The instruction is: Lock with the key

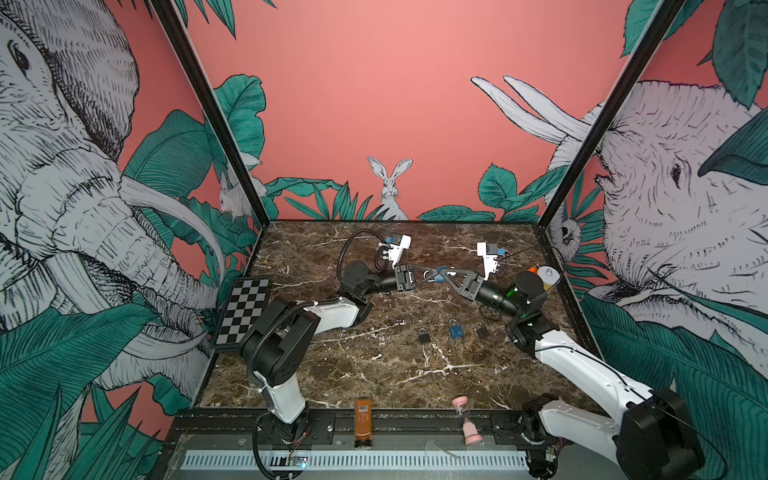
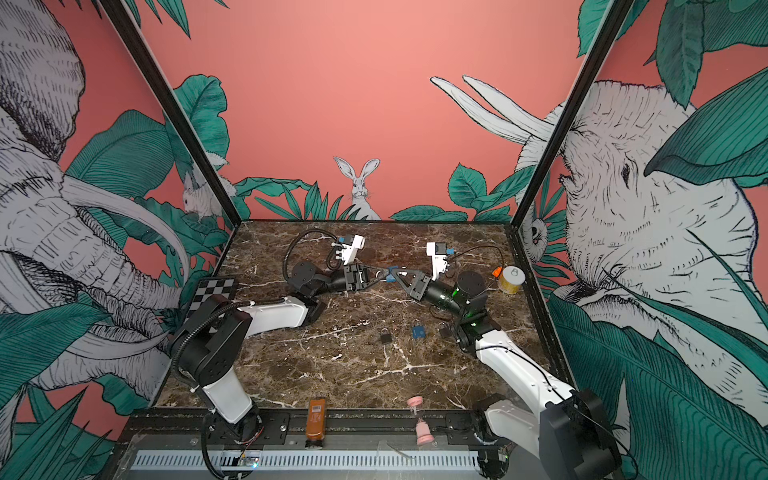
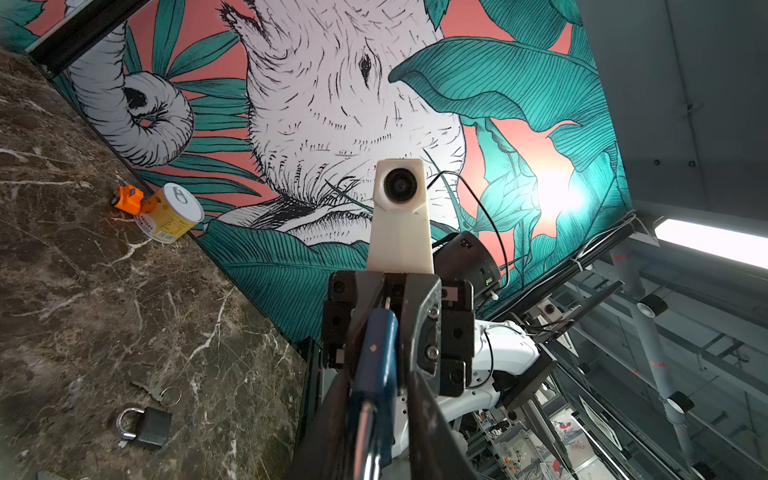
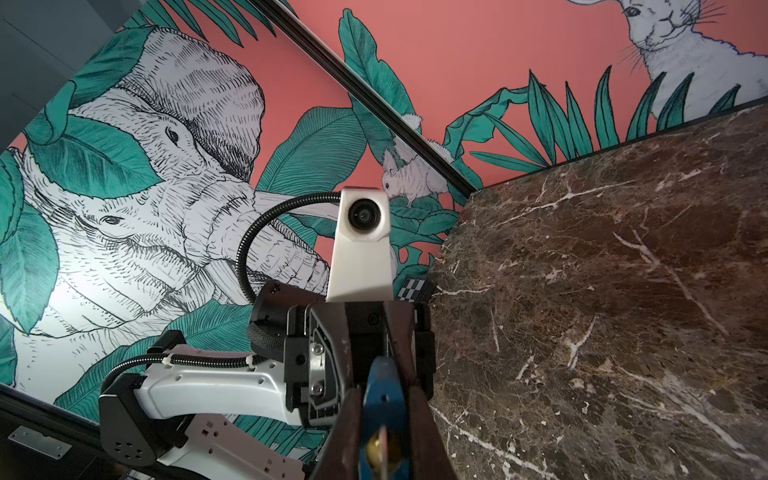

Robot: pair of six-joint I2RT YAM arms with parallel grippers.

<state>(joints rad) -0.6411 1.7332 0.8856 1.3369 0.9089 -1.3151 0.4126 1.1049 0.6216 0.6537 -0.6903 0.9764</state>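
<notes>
The right gripper (image 4: 384,376) has its fingers clamped on a key at the keyhole of a blue metal padlock (image 3: 376,357), held in the air above the brown marble counter (image 1: 353,374). The left gripper (image 3: 374,411) faces it, fingers either side of the silver shackle (image 3: 365,428). I cannot tell whether they grip it. A small silver key on a ring (image 3: 156,390) lies on the counter beside a dark grey padlock (image 3: 145,424).

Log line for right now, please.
right gripper: shut on key at blue padlock's keyhole | left gripper: flanks same padlock, grip unclear | padlock: held above table
</notes>
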